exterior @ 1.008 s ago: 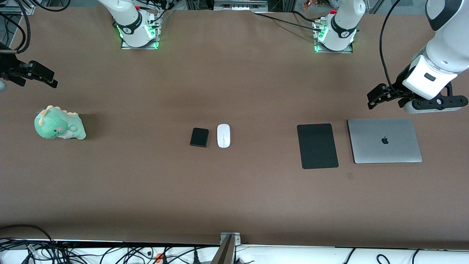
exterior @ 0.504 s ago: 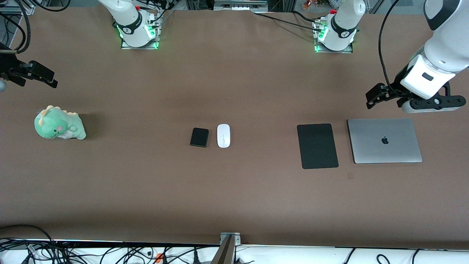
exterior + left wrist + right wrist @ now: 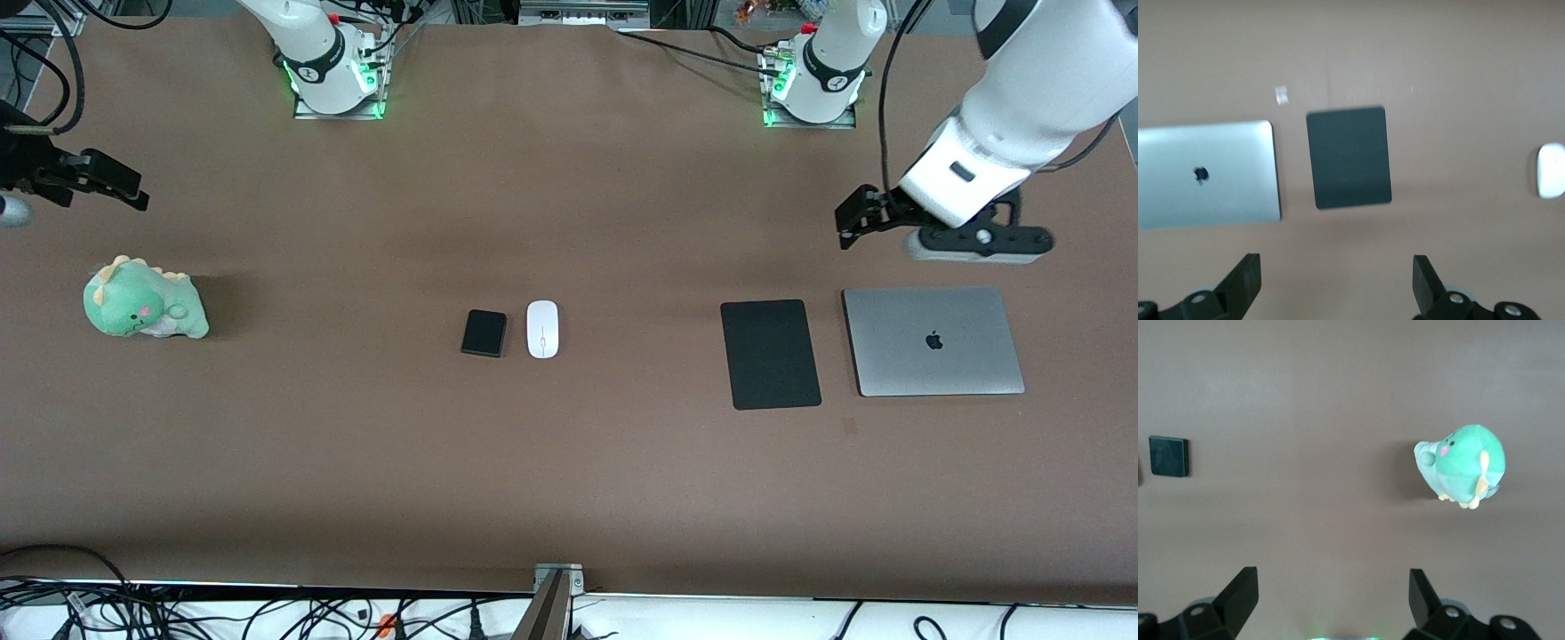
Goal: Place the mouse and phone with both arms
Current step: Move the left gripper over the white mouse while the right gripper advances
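The phone (image 3: 484,333) and the mouse (image 3: 542,329) lie side by side in the middle of the bench (image 3: 569,480), just apart and untouched, so the task looks to be at its opening reach. The left gripper (image 3: 861,216) hangs over bare bench near the laptop (image 3: 933,341) and the black mat (image 3: 770,354), the right gripper (image 3: 107,183) above the green plush toy (image 3: 144,300), both with jaws spread and empty. Next, I judge, each arm must come down over its own item, the left over the mat and the right over the toy.

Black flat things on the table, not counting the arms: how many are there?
2. The phone lies mid-table, beside the mouse on the right arm's side. The mat lies beside the laptop, toward the middle. None seems hidden.
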Robot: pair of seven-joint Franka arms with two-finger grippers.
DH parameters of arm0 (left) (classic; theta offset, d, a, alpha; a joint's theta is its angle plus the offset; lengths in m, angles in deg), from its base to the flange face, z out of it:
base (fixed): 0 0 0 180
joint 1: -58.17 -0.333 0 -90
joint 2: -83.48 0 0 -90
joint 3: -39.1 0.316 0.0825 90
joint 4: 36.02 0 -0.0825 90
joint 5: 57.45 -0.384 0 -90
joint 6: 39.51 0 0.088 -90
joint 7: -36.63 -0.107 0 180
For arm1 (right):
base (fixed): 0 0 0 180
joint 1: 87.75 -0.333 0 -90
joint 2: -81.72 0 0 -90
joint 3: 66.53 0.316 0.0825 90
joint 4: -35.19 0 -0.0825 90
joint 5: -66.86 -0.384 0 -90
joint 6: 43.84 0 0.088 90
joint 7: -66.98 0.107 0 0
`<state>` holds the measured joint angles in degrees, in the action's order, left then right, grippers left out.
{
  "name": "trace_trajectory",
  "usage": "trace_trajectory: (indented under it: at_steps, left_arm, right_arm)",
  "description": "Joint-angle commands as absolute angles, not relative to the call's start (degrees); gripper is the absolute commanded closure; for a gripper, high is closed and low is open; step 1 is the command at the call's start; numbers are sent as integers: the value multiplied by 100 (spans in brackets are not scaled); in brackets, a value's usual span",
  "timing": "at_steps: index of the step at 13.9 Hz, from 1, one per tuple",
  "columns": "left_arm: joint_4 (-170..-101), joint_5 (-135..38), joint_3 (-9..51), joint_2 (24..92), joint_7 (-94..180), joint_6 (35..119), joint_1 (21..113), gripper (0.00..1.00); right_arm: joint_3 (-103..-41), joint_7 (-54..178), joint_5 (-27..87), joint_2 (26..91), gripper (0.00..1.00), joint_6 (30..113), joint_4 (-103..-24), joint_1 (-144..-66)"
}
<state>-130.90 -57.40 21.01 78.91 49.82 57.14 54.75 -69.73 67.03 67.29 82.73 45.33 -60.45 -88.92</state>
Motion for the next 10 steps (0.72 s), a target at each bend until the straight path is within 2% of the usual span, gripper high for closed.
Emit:
trace_trajectory:
  at_steps: [1, 4, 10]
  left_arm:
    - [-12786, -5622, 2047, 7294, 4902, 5497, 5640, 0]
    - [-12506, -5613, 2002, 6733, 5523, 5620, 6236, 0]
    - [-12093, -5666, 2011, 5371, 7738, 7042, 7537, 0]
  right_arm:
    - [-6943, 6830, 6809, 7918, 0, 4441, -6017, -8977]
    - [-6917, 7732, 6774, 7575, 0, 4458, -6061, -9204]
    - [-6917, 8149, 6643, 7161, 0, 4573, -6078, -9461]
